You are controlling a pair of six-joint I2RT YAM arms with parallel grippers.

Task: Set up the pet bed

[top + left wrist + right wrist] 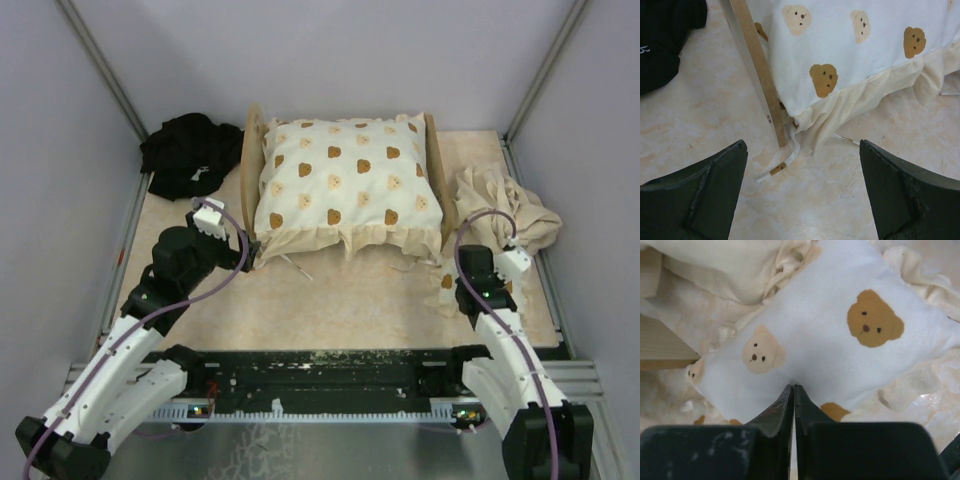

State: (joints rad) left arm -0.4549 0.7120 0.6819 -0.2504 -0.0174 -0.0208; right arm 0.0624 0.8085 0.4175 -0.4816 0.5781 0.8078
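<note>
The pet bed [247, 160] stands at the back middle of the table, its light-wood end boards on the left and right. A cream frilled cushion with brown bear prints [345, 180] lies on it and covers the top. My left gripper [247, 246] hovers open at the bed's near left corner; in the left wrist view the left gripper [802, 150] holds nothing, with the wooden board [757, 65] and a loose tie string [777, 167] just ahead. My right gripper [793, 387] is shut, just over a small bear-print pillow [820, 340] at the bed's near right corner [446, 283].
A black cloth [190, 152] is bunched at the back left beside the bed. A crumpled beige cloth [505, 210] lies at the right, next to the right arm. Grey walls and metal rails close in both sides. Bare table [350, 300] lies in front of the bed.
</note>
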